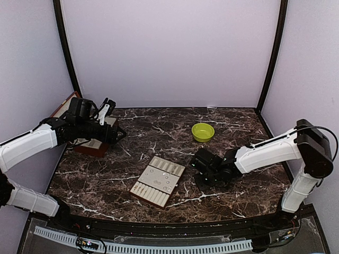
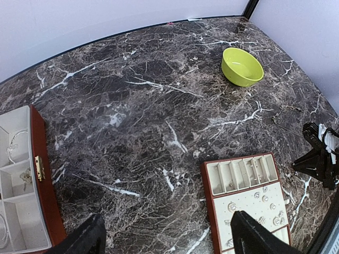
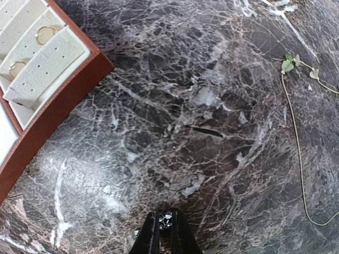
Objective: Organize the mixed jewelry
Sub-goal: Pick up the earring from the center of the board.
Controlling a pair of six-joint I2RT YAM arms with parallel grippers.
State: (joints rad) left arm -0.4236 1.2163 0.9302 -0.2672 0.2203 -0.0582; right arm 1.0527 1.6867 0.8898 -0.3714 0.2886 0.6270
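right wrist: fingers (image 3: 151, 237) pinch a stud (image 3: 167, 216), bare marble (image 3: 185, 116) reaching the tray (image 3: 63, 95)'s edge.

Top external: high above near table edge, looking down over whole dark white-veined marble tabletop (image 1: 159, 132). Left wrist: raised at left, facing right across it; shares round lime-green bowl (image 2: 242, 66) with overhead. Right wrist: very near surface, looking down.

Pale lilac walls (image 1: 169, 53) with black corner posts (image 1: 66, 47) enclose a dark marble table (image 1: 159, 132) veined white.
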